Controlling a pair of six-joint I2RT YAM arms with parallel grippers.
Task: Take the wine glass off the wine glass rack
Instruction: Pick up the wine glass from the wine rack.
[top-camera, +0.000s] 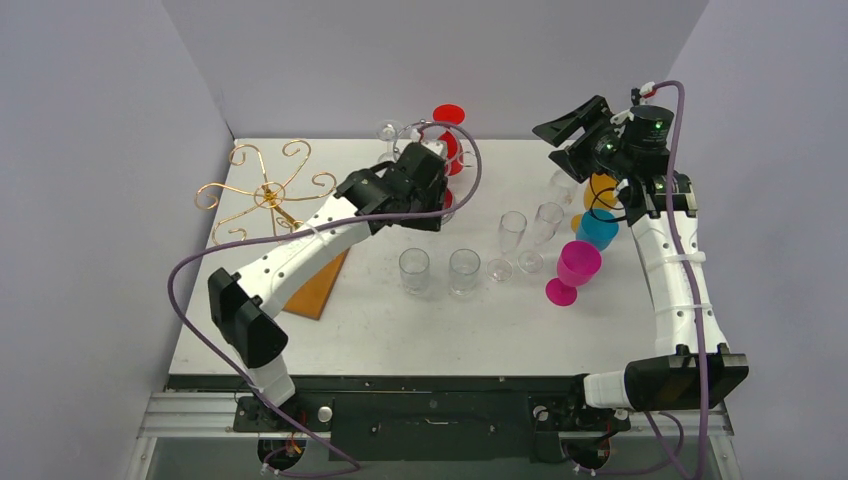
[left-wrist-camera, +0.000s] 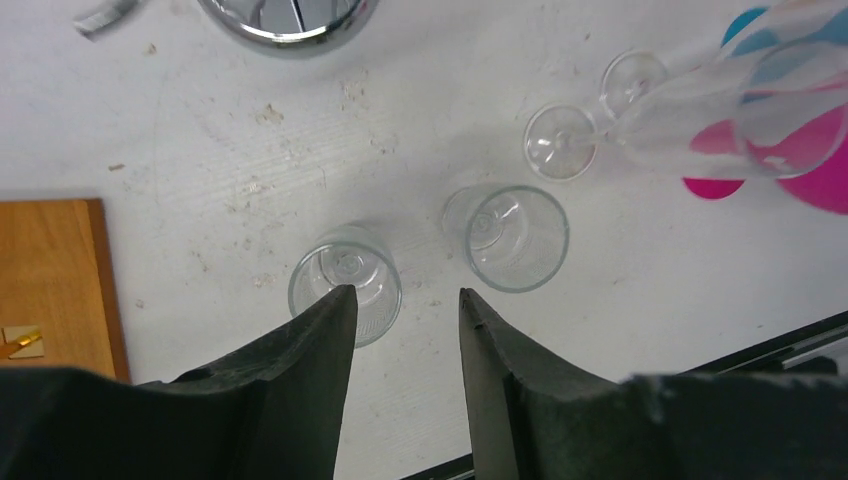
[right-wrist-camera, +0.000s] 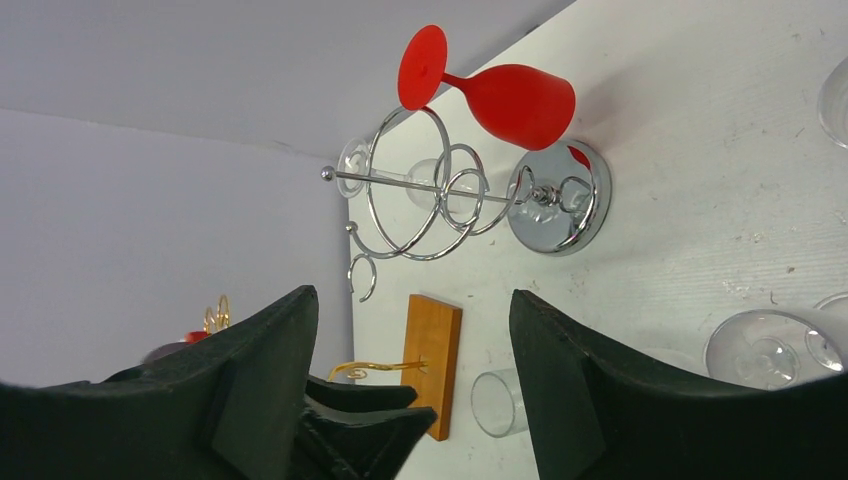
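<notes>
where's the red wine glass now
The red wine glass hangs on the chrome rack at the far edge of the table, mid-width in the top view, beyond the left gripper.

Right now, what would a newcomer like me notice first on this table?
The red wine glass hanging upside down from the chrome rack at the far edge of the table stands out most. Next come the gold wire rack at far left and the pink goblet on the right.
</notes>
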